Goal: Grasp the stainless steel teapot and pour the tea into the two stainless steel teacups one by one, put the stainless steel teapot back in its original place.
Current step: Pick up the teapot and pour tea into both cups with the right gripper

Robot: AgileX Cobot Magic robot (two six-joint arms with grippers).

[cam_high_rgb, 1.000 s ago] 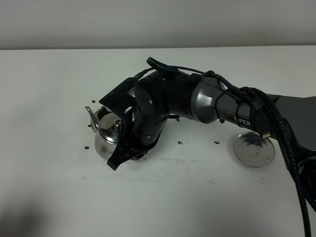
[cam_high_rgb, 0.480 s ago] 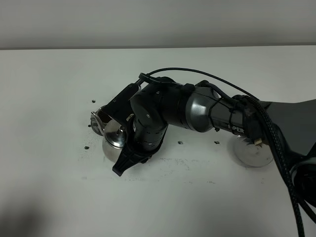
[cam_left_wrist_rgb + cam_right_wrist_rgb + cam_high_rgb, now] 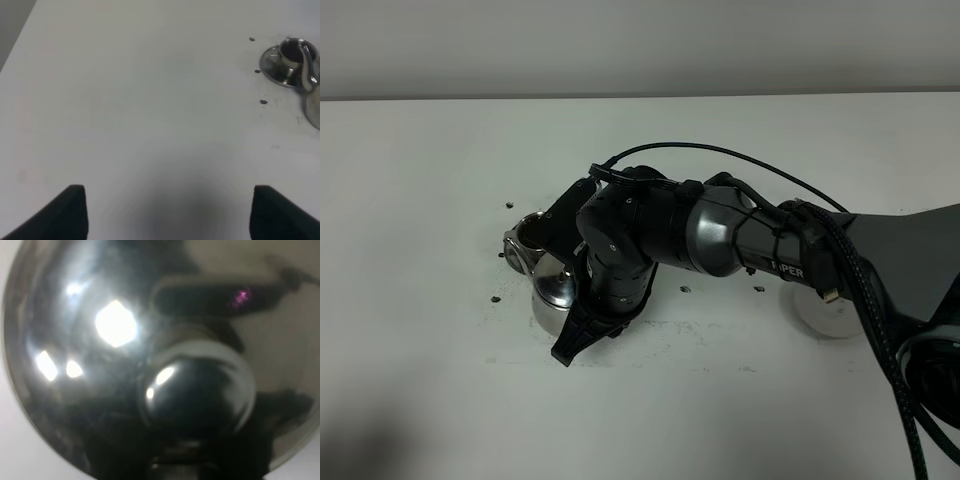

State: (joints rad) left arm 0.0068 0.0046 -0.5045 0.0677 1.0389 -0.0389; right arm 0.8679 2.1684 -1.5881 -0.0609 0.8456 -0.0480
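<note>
My right gripper [image 3: 577, 320] reaches across to the left and is shut on the stainless steel teapot [image 3: 552, 286], holding it tilted toward one stainless steel teacup [image 3: 525, 236] on its saucer. In the left wrist view the thin spout [image 3: 306, 70] hangs over that teacup [image 3: 290, 52]. The right wrist view is filled by the pot's shiny lid and knob [image 3: 197, 390]. The second teacup is hidden. My left gripper [image 3: 170, 215] is open and empty above bare table, well apart from the cup.
A flat round metal disc [image 3: 820, 316] lies at the right, partly under my right arm. Small dark specks [image 3: 686, 289] dot the white table [image 3: 440, 150] around the cup. A grey wall runs along the table's far edge.
My right wrist has rolled and lowered, tipping the teapot further toward the teacup. The teacup's rim now shows at the left of the pot. The arm covers more of the disc.
</note>
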